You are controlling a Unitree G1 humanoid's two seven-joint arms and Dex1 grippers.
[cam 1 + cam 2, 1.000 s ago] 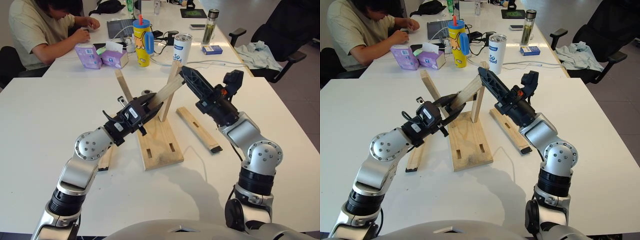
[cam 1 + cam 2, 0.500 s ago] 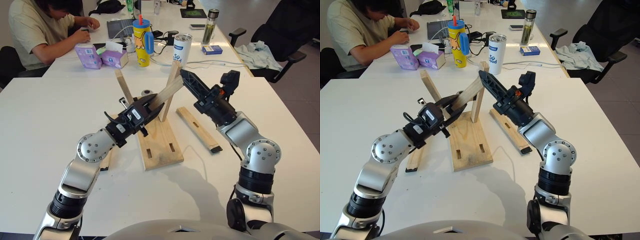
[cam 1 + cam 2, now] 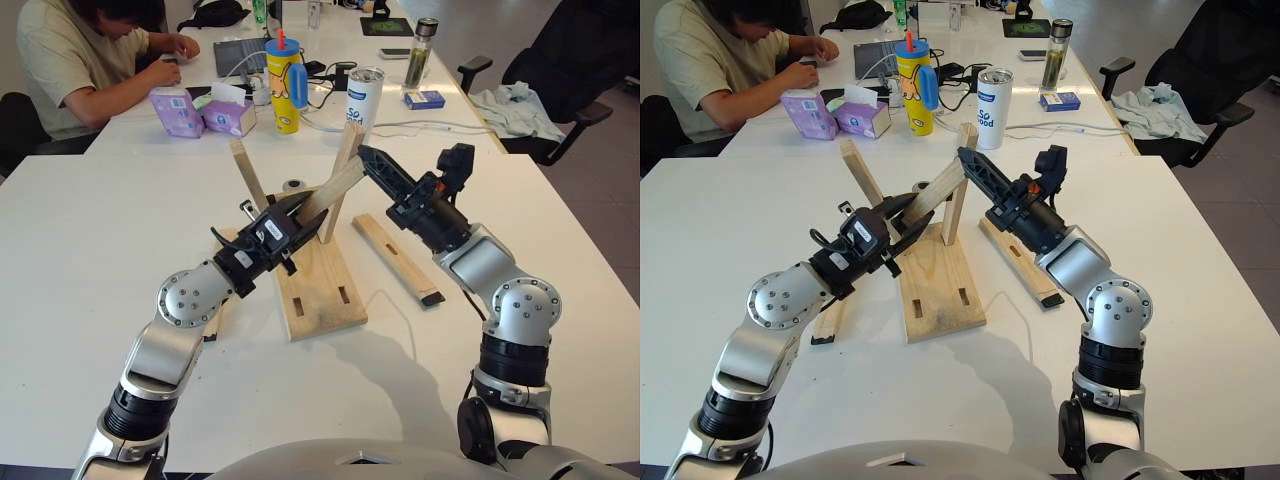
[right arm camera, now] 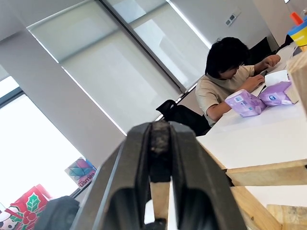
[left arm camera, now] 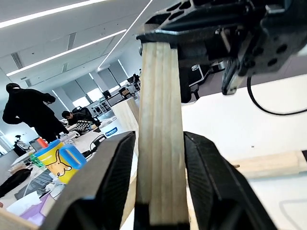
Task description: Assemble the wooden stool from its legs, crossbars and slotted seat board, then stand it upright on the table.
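Note:
The slotted seat board lies flat mid-table. Two wooden legs rise from its far end: one leg leans left, the other leg stands steeper. My left gripper is shut on a wooden crossbar, held slanted up toward the right. In the left wrist view the crossbar sits between both fingers. My right gripper is shut, its tip touching the crossbar's upper end beside the steeper leg. A loose leg lies right of the board. Another wooden piece lies under my left arm.
On the far table stand tissue packs, a yellow cup, a white tumbler and a bottle, with cables around them. An office chair is at the back right. White tabletop spreads to both sides.
My right gripper has come down slightly onto the crossbar's upper end. My left arm has come down a little with the crossbar still in it.

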